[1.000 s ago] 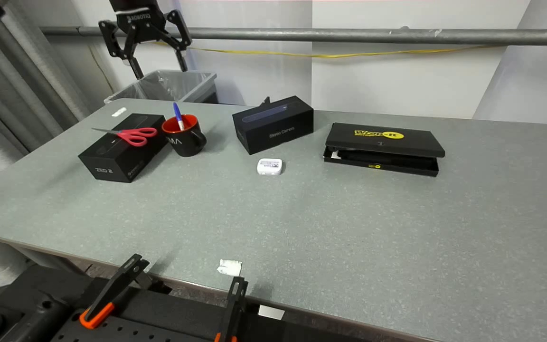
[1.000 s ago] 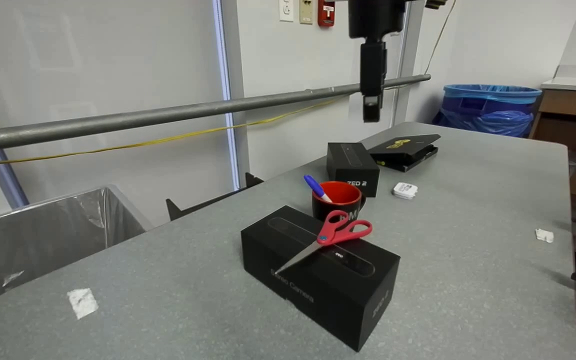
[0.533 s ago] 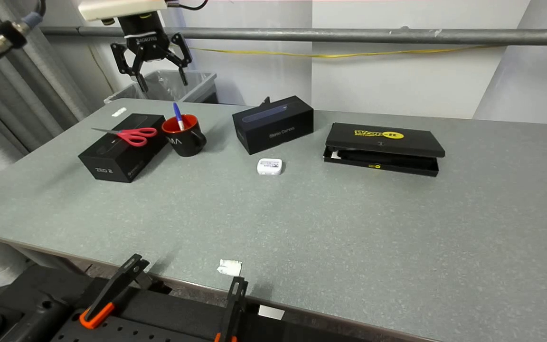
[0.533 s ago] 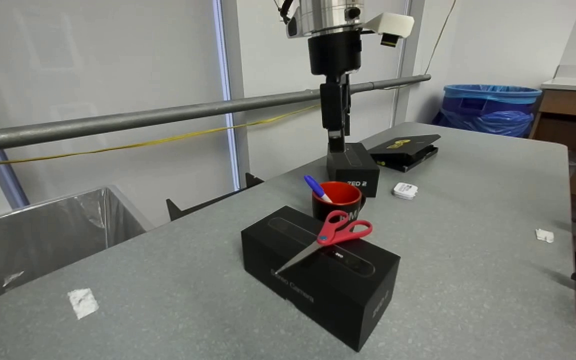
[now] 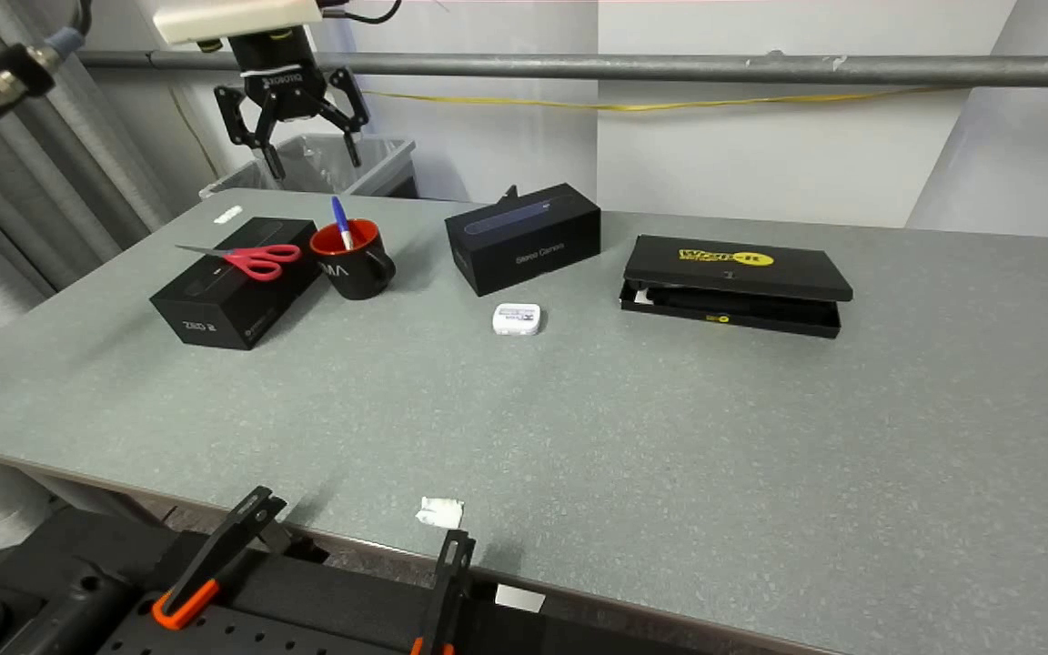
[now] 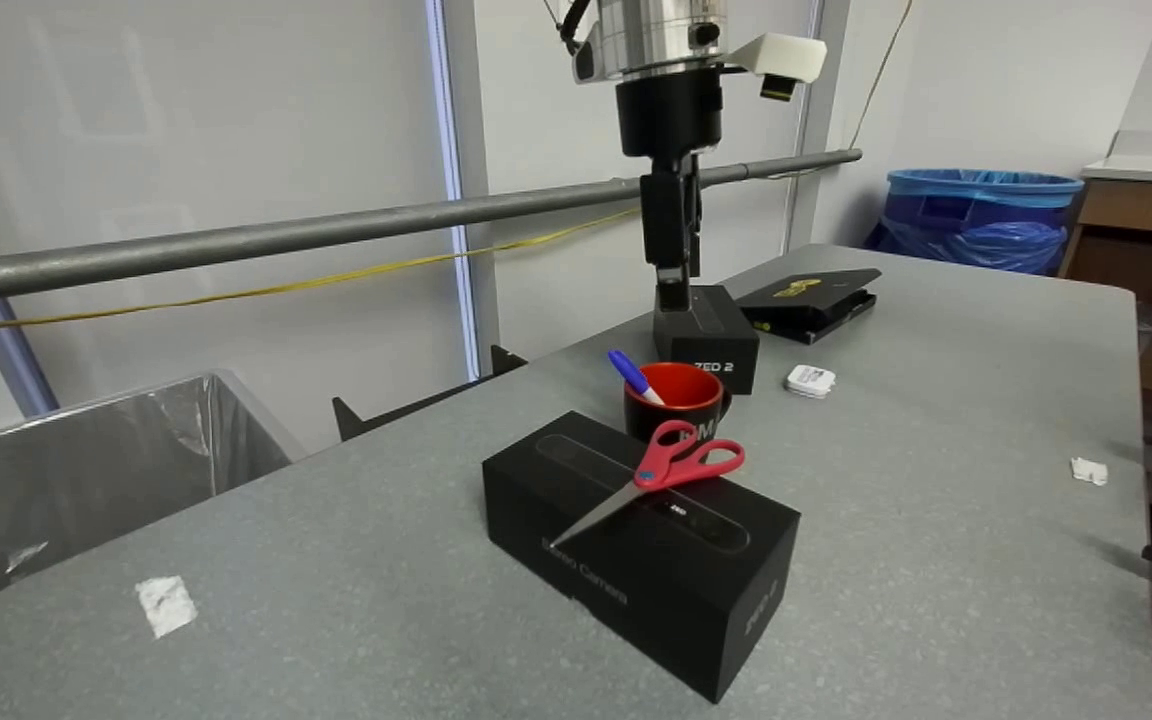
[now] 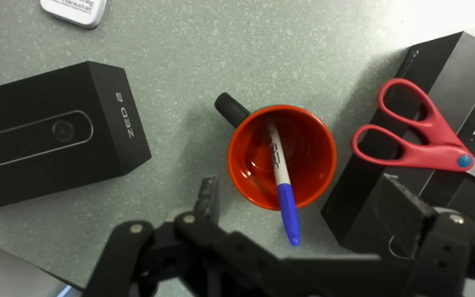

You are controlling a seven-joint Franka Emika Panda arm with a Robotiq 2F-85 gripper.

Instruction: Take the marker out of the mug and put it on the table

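While only the wrist view shows marker lettering, the empty hand gapes wide.

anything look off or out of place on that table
The Wrap-It box lid sits raised along one side, not fully shut; scissors lie on a black box rather than the table; ragged white scraps look like litter. No spill shows.

"What is crowding the mug?"
"A black box, carrying red scissors, is standing just beside it."
"And where is a gap showing?"
"Bare table is stretching between mug and second box, though the handle is jutting in. Higher, free air is separating mug and gripper."
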